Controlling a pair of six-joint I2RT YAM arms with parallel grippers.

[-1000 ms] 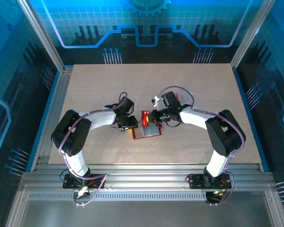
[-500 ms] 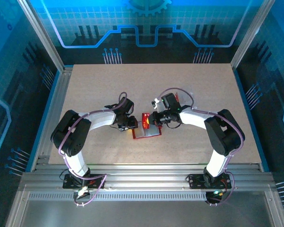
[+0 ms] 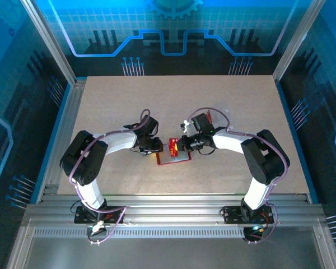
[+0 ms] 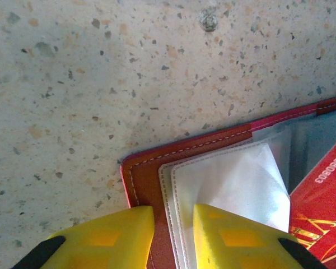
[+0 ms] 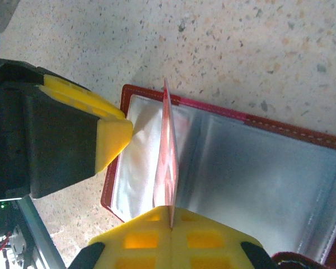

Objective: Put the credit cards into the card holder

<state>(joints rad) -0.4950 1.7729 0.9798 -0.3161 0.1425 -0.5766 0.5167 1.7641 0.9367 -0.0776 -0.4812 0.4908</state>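
Right gripper (image 5: 171,217), pinching the thin red card (image 5: 168,157) edge-on, could buckle it if its tip misses a clear pocket (image 5: 139,168) of the red stitched wallet (image 5: 280,128).

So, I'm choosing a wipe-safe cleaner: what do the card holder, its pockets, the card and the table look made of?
Card holder: red leather or faux leather, smooth, with pale stitching along the edge.
Pockets: clear soft plastic, glossy, showing glare and creases.
Card: probably thin stiff plastic; seen edge-on, it stands straight.
Table: speckled, stone-like and matte; possibly laminate.
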